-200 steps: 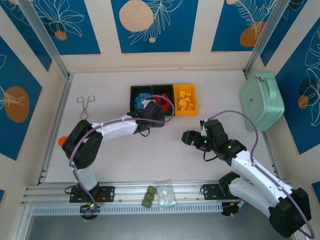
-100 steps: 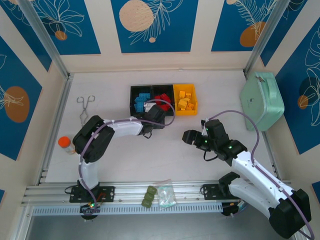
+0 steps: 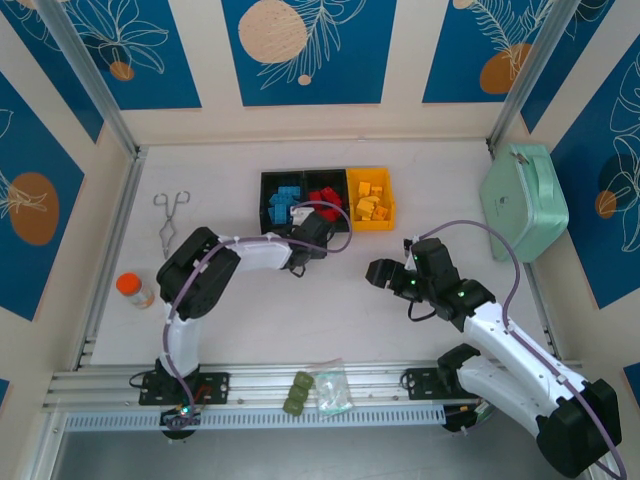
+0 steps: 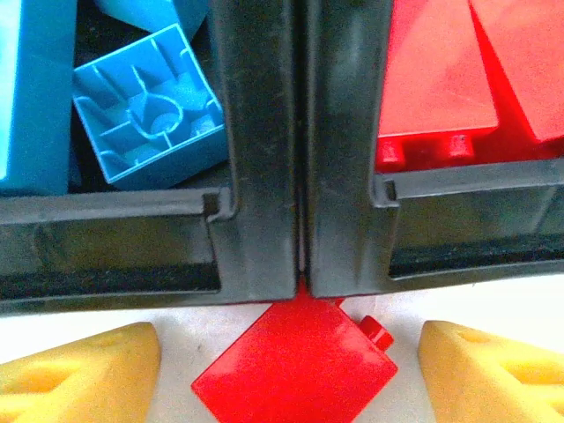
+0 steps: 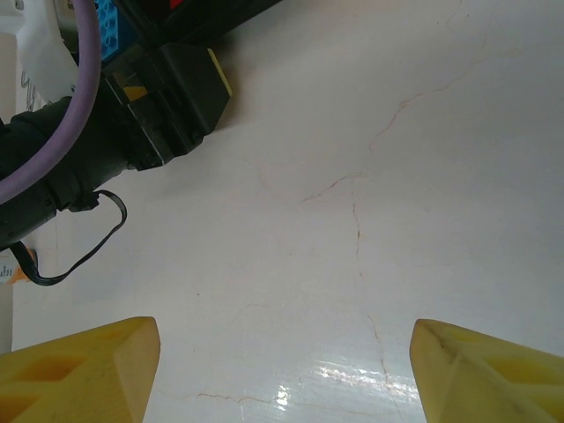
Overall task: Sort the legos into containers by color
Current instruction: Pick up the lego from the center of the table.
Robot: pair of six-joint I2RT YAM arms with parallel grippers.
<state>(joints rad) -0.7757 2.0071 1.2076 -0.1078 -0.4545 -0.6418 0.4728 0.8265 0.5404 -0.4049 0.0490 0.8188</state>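
Observation:
Three joined containers stand at the back: a black one with blue legos, a black one with red legos and a yellow one with yellow-orange legos. A loose red lego lies on the table against the front walls where the two black containers meet. My left gripper straddles it, open, with table showing between the brick and each yellow fingertip. My right gripper hovers open over bare table, nothing between its fingertips.
A mint-green case sits at the right wall. Metal tongs and an orange-capped bottle lie on the left. An olive lumpy item and a plastic bag rest on the front rail.
The left arm's elbow has swung right and back, uncovering the orange-capped bottle, while its gripper stayed at the front of the black containers. The right arm has hardly moved.

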